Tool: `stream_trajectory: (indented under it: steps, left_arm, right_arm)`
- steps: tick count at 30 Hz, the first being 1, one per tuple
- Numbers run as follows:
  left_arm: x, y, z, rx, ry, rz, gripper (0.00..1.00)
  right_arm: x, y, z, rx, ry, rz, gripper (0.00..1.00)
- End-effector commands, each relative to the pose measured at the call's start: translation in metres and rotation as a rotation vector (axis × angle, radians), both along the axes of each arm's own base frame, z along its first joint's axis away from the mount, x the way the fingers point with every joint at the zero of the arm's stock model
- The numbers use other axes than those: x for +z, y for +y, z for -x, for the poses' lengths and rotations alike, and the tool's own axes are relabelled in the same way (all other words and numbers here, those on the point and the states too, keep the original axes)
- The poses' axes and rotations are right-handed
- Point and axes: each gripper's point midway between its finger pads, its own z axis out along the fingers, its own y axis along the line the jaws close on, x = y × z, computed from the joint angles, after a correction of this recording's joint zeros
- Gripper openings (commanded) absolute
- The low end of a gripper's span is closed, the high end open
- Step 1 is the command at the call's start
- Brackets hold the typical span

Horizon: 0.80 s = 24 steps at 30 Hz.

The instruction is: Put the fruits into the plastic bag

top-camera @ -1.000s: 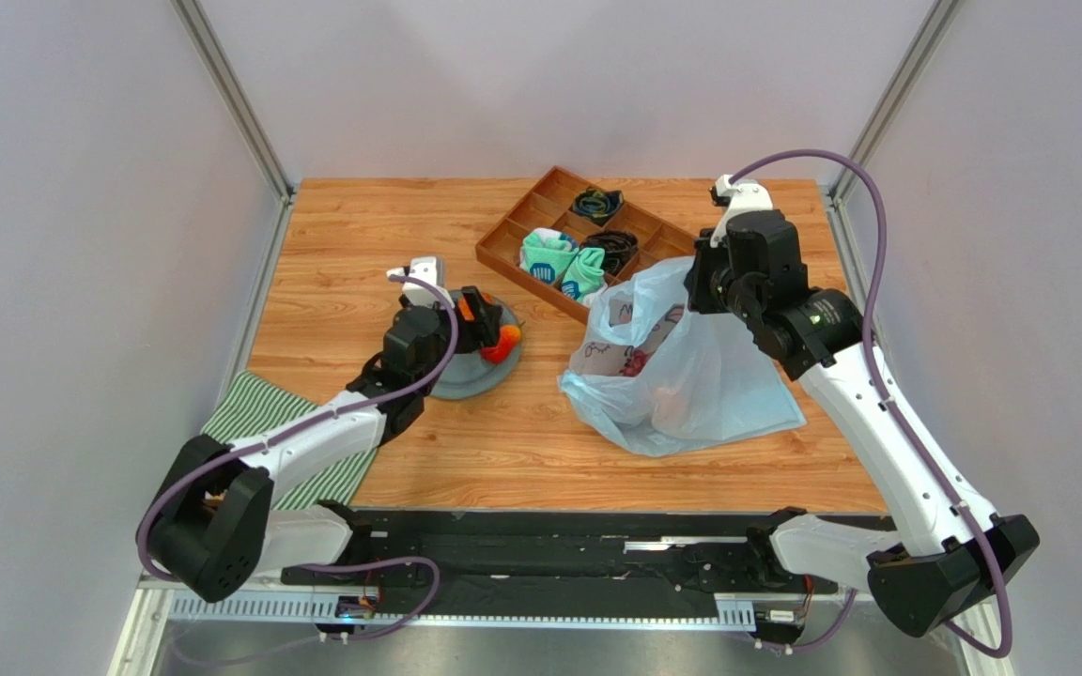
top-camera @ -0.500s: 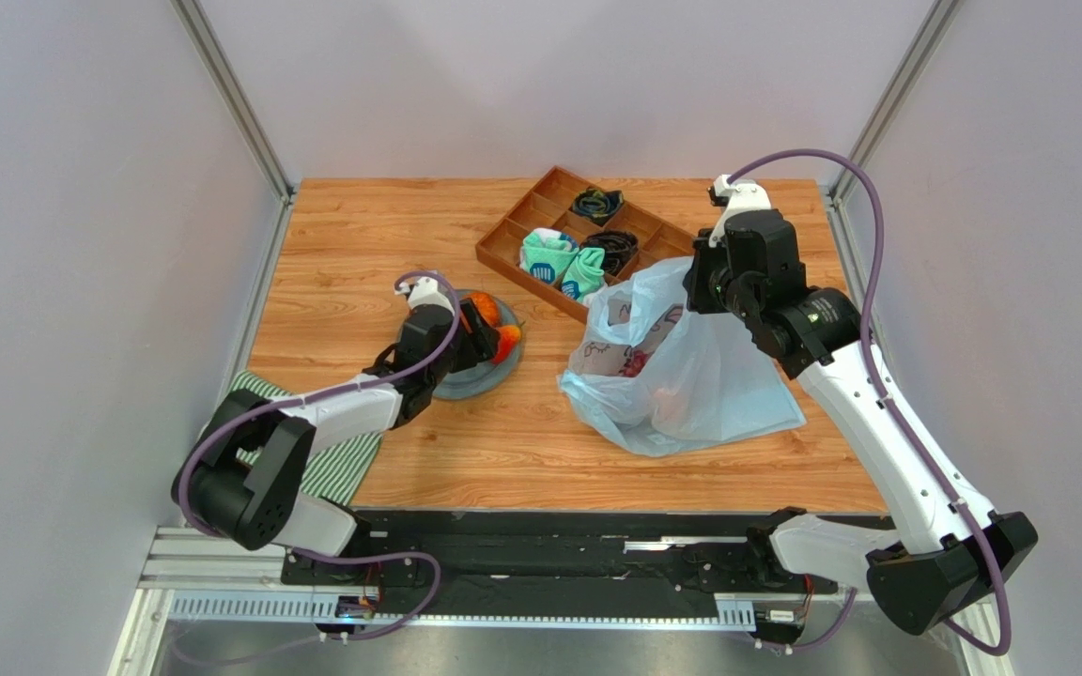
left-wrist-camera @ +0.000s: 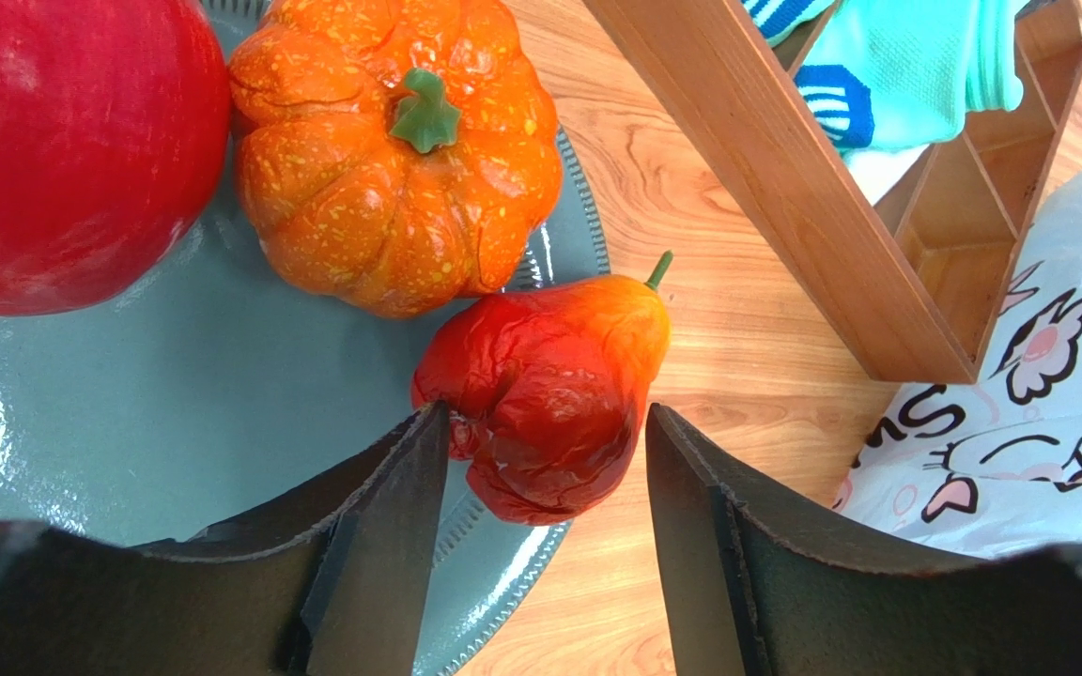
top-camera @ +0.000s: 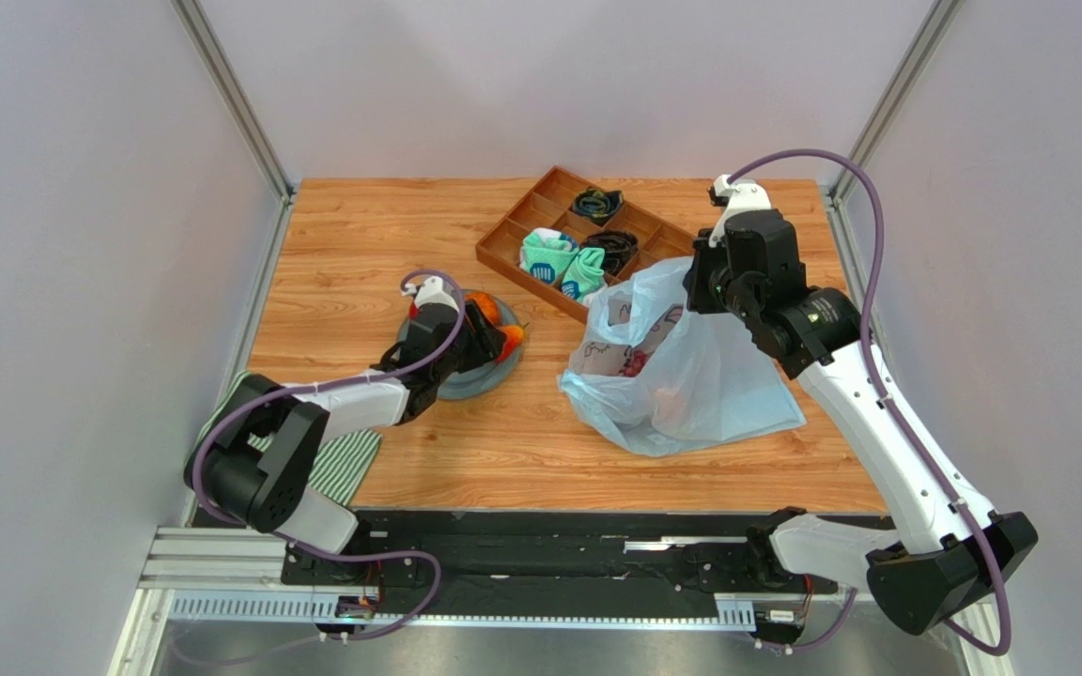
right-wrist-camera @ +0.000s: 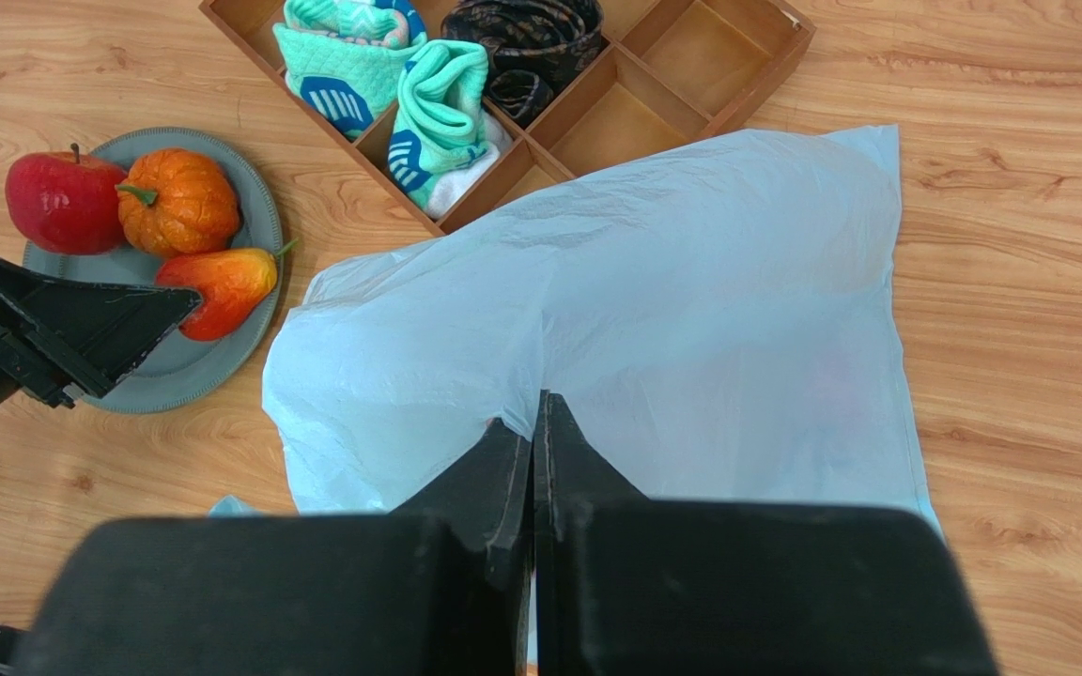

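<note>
A red apple (left-wrist-camera: 67, 141), a ribbed orange fruit (left-wrist-camera: 392, 155) and a red-orange fruit (left-wrist-camera: 554, 387) lie on the round grey plate (left-wrist-camera: 152, 437). The red-orange fruit rests on the plate's rim. My left gripper (left-wrist-camera: 544, 430) is open, with one finger on each side of the red-orange fruit's near end; the left finger is at its skin. My right gripper (right-wrist-camera: 533, 423) is shut on the light-blue plastic bag (right-wrist-camera: 674, 282) and holds its top edge up. In the top view the bag (top-camera: 702, 380) shows dim reddish shapes inside.
A wooden compartment tray (top-camera: 519, 233) with teal cloth and dark items stands just behind the plate and bag. A green-striped cloth (top-camera: 349, 458) lies at the near left under my left arm. Grey walls close in the table on both sides.
My left gripper has come down low over the plate, around the red-orange fruit, and its arm has folded lower. My right arm and the bag have not moved.
</note>
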Motion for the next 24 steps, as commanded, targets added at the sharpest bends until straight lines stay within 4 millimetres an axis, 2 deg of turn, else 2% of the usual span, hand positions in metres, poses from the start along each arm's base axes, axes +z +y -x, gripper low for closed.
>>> stream_trajectory:
  steps: [1,10,18,24]
  left_arm:
    - [0.016,-0.007,-0.014,0.01,-0.037,0.044,0.61]
    - [0.011,-0.006,-0.014,0.014,-0.022,0.041,0.55]
    - [0.011,-0.002,-0.009,0.018,-0.02,0.042,0.4]
    - [0.014,-0.002,-0.003,0.007,-0.025,0.059,0.33]
  right_arm:
    - [0.009,0.0,-0.004,-0.002,-0.039,-0.016,0.0]
    - [0.009,0.001,-0.004,0.0,-0.037,-0.015,0.0]
    - [0.011,0.002,-0.004,0.002,-0.041,-0.019,0.0]
    - [0.011,0.002,-0.004,0.003,-0.041,-0.017,0.0]
